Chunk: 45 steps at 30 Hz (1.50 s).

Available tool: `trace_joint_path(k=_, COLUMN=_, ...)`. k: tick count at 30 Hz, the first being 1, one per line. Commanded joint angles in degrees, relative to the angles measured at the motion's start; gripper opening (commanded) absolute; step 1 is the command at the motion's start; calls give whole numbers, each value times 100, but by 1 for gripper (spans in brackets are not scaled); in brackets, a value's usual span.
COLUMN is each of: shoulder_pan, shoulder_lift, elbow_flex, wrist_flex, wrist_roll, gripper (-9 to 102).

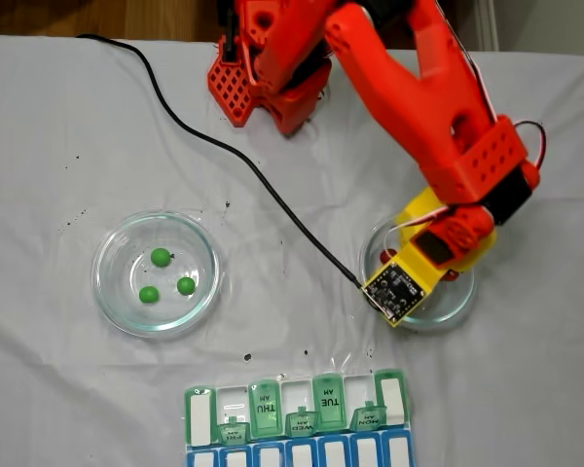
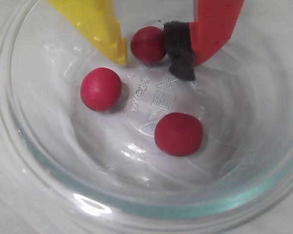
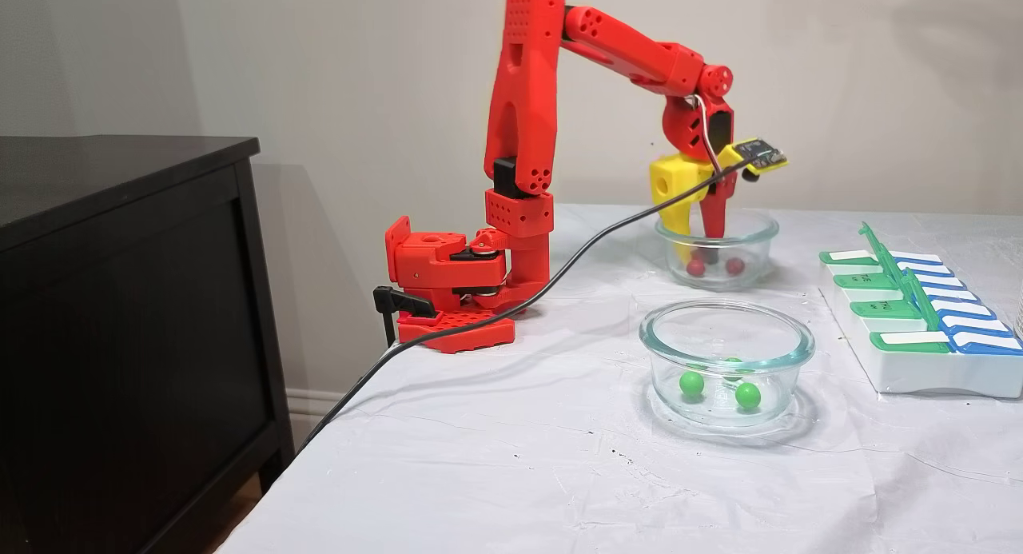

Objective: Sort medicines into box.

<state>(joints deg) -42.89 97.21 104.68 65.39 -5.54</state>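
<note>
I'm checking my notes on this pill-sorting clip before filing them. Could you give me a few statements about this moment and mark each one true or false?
1. Three green pills lie in a glass dish. True.
2. The tool hangs over the pill box. False: in the wrist view it reaches into the other dish, the one with the red pills.
3. One red pill sits between the tool's yellow and red fingers. True.
4. Two red pills already lie in the box. False: all three are in the dish, two of them lying outside the fingers.
5. Every lid on the box is shut. False: several green lids stand open.
</note>
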Motion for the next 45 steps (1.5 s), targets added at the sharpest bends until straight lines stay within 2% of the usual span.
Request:
trace_joint_path(k=1, shoulder_pan=-132, shoulder_lift=114, elbow_flex=-272, wrist_flex=97, wrist_roll=26, gripper=17)
trace_joint_path(k=7, shoulder_pan=-290, shoulder_lift=193, elbow_flex=-246, wrist_flex=299, wrist_roll=70, gripper=14)
trace_joint_path(k=18, shoulder_pan=-308, shoulder_lift=185, elbow_flex=-360, wrist_flex=352, wrist_roll=132, gripper=0)
trace_joint_path(k=24, shoulder_pan=-290, shoulder_lift=202, elbow_flex=-457, wrist_flex=431, wrist_roll=35, gripper=0)
trace_joint_path(k=31, shoulder_pan=0, shoulder_lift=993, elbow_flex=-62, wrist_flex=-193, wrist_roll=-79, gripper=0)
trace_joint_path(k=45, shoulder_pan=545, shoulder_lift=1960, elbow_flex=-246, wrist_flex=79, wrist_roll=-396, gripper=0)
